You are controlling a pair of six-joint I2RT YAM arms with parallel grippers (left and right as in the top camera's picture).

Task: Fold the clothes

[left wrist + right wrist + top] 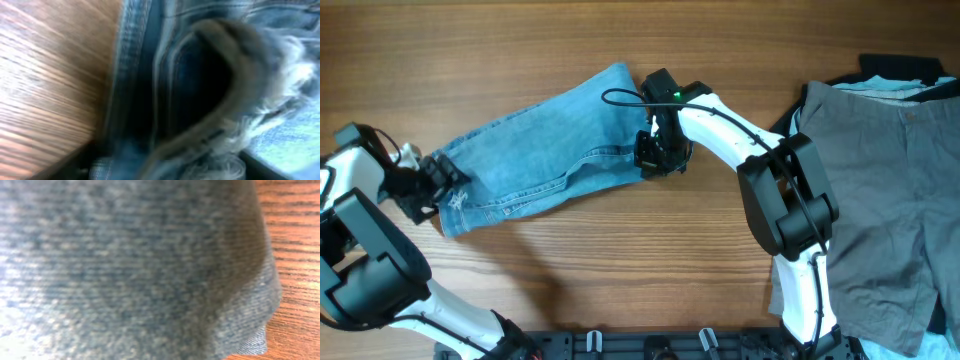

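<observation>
No writing, label, brand, number or sign can be read in any view.

Bare wooden table (620,260) lies open near the jeans (535,150), between the two arm bases, and along the far left. The jeans stretch diagonally across the middle-left. The right arm (720,120) reaches in over the centre. Grey shorts (880,190), on other garments (900,86), cover the right side. The left arm (365,245) crowds the left edge.
</observation>
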